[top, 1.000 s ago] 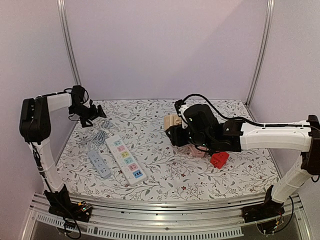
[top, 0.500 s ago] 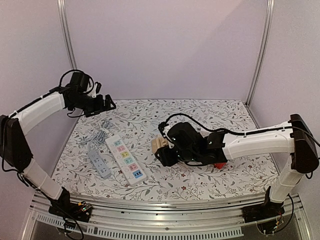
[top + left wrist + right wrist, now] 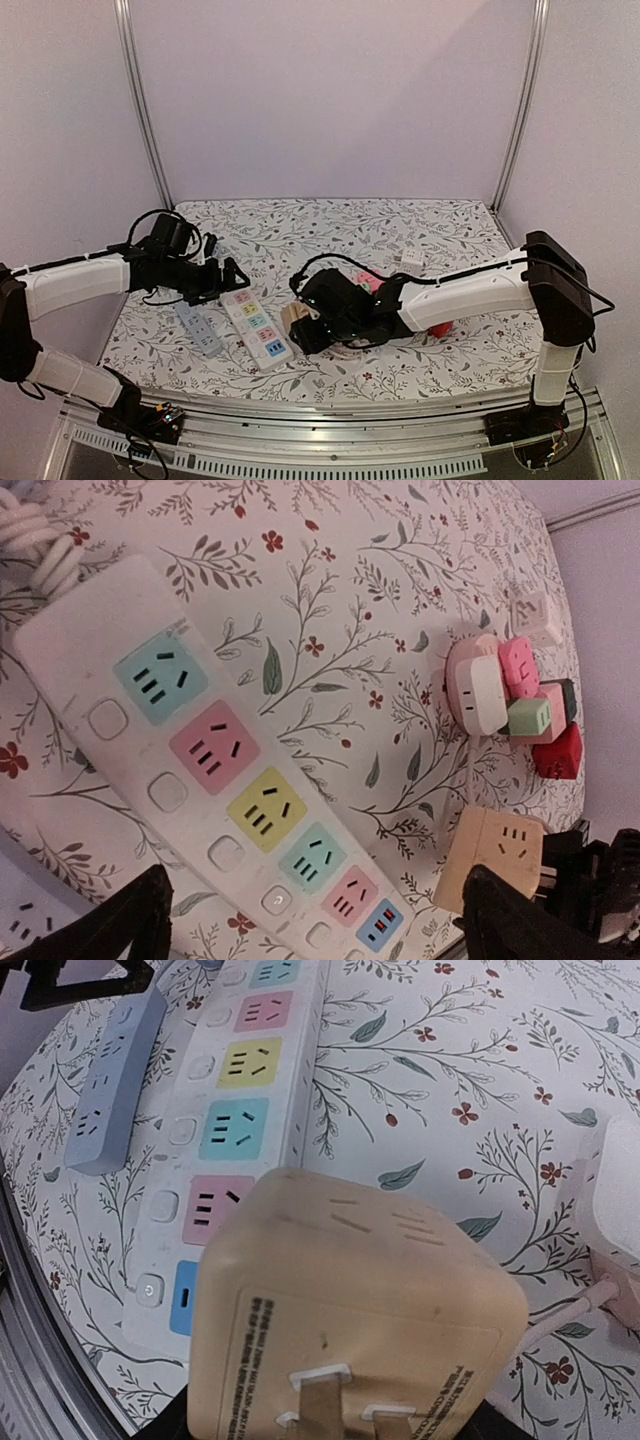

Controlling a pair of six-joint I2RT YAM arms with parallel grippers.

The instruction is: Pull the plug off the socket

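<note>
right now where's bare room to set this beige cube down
Free: the far table behind the white power strip and small white plug; also the front right corner past the red adapter. Crowded: beside the grey strip and around the pink adapters.

In the right wrist view the beige cube adapter (image 3: 350, 1310) runs off the bottom edge, hiding how the right gripper (image 3: 306, 330) clasps it and covering part of the white power strip (image 3: 230, 1150). The left wrist view cuts the grey strip (image 3: 22, 920) to one corner and the coiled cord (image 3: 40, 535) at top left. From above, the right arm (image 3: 460, 285) covers most of the red plug (image 3: 438, 328)
</note>
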